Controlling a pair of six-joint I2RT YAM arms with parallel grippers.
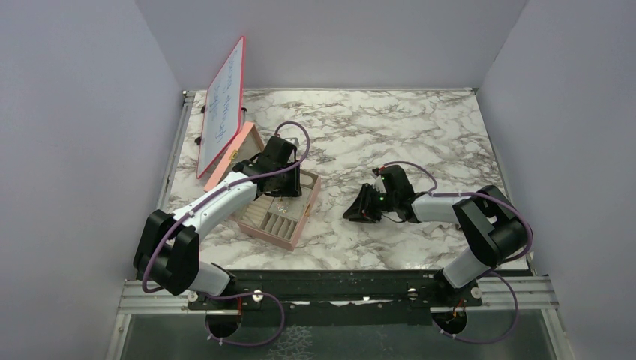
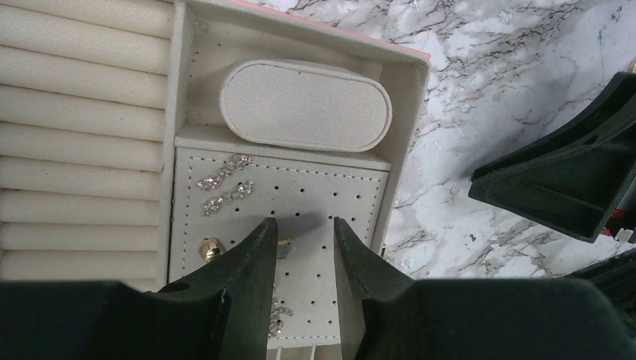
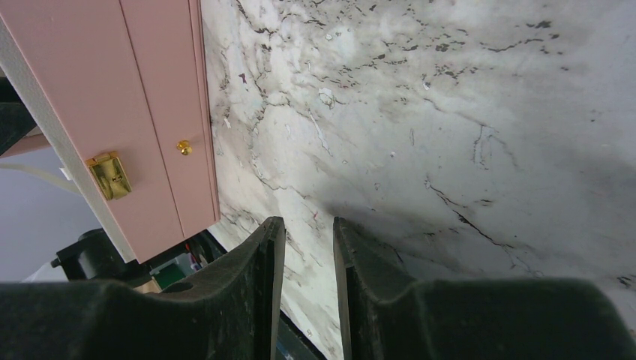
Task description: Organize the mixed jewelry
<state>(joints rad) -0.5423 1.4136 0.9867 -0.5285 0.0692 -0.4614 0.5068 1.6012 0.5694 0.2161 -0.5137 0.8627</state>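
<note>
The mixed jewelry sits on the perforated beige panel of the pink box (image 1: 264, 231). Two silvery sparkling pieces (image 2: 223, 172) lie near the panel's top, and a gold stud (image 2: 210, 249) is at its left edge. A small gold piece (image 2: 286, 241) rests on the panel against the inner side of my left finger. Another silvery piece (image 2: 276, 315) shows lower down. My left gripper (image 2: 302, 225) hovers open just over the panel with nothing between its jaws. My right gripper (image 1: 354, 212) lies low on the marble, right of the box, open and empty.
Beige ring rolls (image 2: 75, 142) fill the box's left part, and an oval cushion (image 2: 306, 105) sits above the panel. A red-framed whiteboard (image 1: 222, 105) leans at the back left behind the pink lid (image 1: 234, 152). The box's side with its gold latch (image 3: 109, 176) faces my right gripper.
</note>
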